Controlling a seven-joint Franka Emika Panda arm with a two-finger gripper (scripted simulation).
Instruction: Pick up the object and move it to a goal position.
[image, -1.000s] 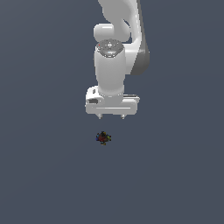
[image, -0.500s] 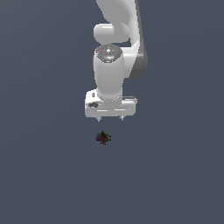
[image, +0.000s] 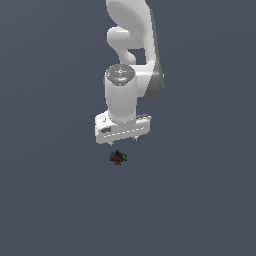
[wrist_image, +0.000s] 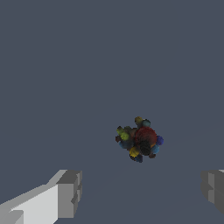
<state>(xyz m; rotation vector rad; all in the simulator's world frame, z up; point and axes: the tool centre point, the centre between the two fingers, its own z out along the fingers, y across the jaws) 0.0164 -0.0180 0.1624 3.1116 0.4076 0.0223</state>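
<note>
White arm is pointing straight down, its claw (image: 123, 141) gaping wide and gripping nothing, hanging just above the object (image: 118, 158) on the worktop (image: 200, 200).

Fingers (image: 123, 140) lower, nearer object (image: 118, 158)

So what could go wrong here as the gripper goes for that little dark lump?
The lump is much smaller than the open gripper, so the fingers may close and miss it or squeeze it out sideways. In the wrist view it also sits off the line between the fingertips, so a straight descent could land beside it or knock it away.
</note>
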